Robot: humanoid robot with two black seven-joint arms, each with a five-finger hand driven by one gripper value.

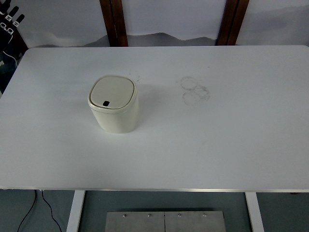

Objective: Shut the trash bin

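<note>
A cream trash bin [114, 105] stands on the white table [217, 145], left of the middle. Its flat lid [111, 93] lies shut and level on the rim, with a small dark button at its near edge. My left hand [9, 21], black with white knuckle marks, shows at the far top left corner, off the table's edge and well away from the bin. Its fingers [13, 11] point upward, spread, and hold nothing. The right arm is out of view.
Faint grey ring marks [195, 90] stain the table right of the bin. Two brown wooden posts [114, 21] stand behind the far edge. A metal plate [165, 221] and a black cable [46, 208] lie below the near edge.
</note>
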